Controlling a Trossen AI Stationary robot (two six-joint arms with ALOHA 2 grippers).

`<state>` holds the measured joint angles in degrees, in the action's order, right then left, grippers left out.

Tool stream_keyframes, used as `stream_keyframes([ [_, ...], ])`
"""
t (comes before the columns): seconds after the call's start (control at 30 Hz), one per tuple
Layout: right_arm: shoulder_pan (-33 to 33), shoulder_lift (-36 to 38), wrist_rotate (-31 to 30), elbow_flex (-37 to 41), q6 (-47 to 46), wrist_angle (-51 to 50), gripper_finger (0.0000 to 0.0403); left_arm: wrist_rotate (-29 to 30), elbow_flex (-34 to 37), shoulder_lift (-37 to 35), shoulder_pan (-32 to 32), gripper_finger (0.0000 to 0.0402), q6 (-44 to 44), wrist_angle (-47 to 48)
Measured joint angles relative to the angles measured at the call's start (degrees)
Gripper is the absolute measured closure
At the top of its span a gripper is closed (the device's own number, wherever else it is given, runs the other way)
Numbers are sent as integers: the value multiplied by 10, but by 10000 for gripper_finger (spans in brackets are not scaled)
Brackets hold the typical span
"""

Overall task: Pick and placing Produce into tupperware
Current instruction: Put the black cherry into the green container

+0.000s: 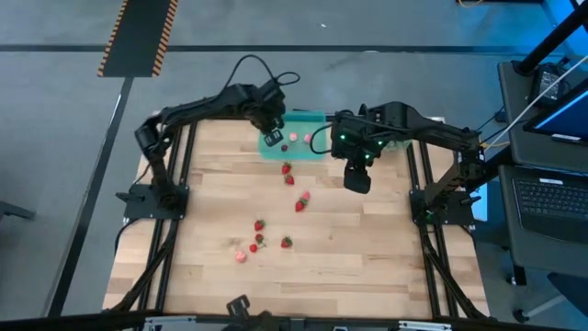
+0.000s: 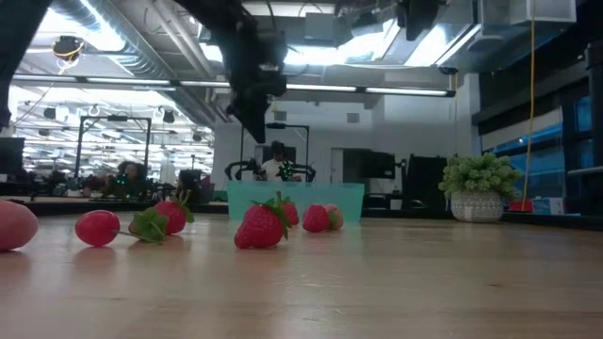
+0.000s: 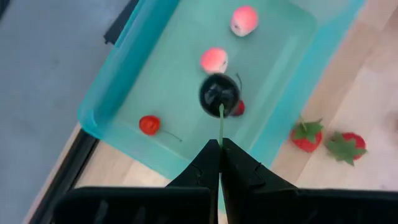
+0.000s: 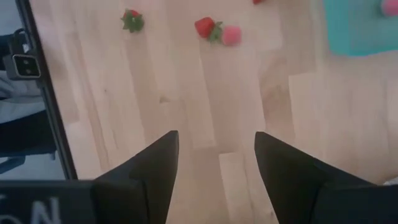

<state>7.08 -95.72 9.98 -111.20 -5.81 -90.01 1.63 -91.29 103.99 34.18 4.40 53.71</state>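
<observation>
Left wrist view: round dark berry (image 3: 219,93) dangling over glossy teal tupperware (image 3: 124,81)

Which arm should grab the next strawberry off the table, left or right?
Right, probably. The right gripper is open and empty above bare wood near loose strawberries. The left gripper is shut on a dark cherry's stem, hanging over the tupperware.

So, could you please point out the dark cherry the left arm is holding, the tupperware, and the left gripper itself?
dark cherry (image 3: 219,94): left wrist view, on its round body, hanging by the stem.
tupperware (image 3: 115,81): left wrist view, on its rim.
left gripper (image 3: 220,155): left wrist view, where the fingers pinch the stem.
</observation>
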Motion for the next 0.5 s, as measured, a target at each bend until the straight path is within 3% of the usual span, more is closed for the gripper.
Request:
stream_keyframes([
  [0.3, -31, 0, 0, 0, 3, 0, 189, -3, -79, 125, 24, 401, -40, 65],
  [0.5, -47, 0, 0, 0, 18, 0, 189, -14, -109, 166, 28, 401, -63, 89],
])
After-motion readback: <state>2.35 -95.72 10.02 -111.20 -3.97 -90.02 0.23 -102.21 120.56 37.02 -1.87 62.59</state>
